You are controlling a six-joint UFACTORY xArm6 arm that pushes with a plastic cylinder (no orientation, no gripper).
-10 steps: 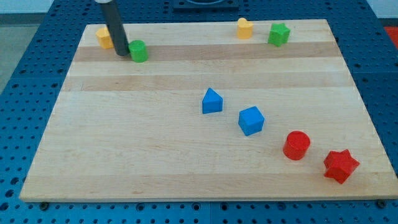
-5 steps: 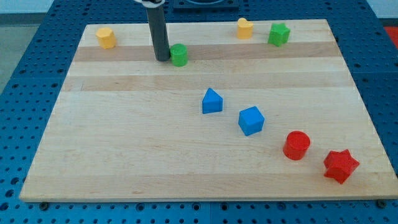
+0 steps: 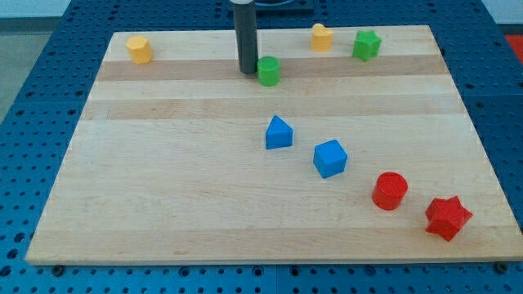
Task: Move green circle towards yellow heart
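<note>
- Your rod ends in a plain tip (image 3: pixel 248 72), with no jaws to open or close; it grips nothing and can only shove.
- The tip stands on the wooden board (image 3: pixel 163 204) near the view's top, pressed against, or a hair off, the view's left side of the green circle (image 3: pixel 268 71); the pictures do not settle which.
- The green circle sits in the top band of the board, a little to the view's left of centre.
- The yellow heart (image 3: pixel 322 37) lies to the view's right of the green circle and somewhat nearer the view's top edge, near but clearly apart from it.
- The relation that matters: tip, green circle and yellow heart run in that order from the view's left to its right, but the heart sits above that line. A straight push toward the view's right would likely carry the circle below the heart, so you would probably need to bring the tip round toward the circle's lower left side.
- The green star (image 3: pixel 367 44) stands just to the view's right of the heart; an overlong push could crowd it.
- Well clear of this line are a yellow block (image 3: pixel 139 49) at the top left, two blue blocks (image 3: pixel 279 132) (image 3: pixel 330 158) mid-board, and a red circle (image 3: pixel 390 190) and red star (image 3: pixel 448 217) at the lower right.
</note>
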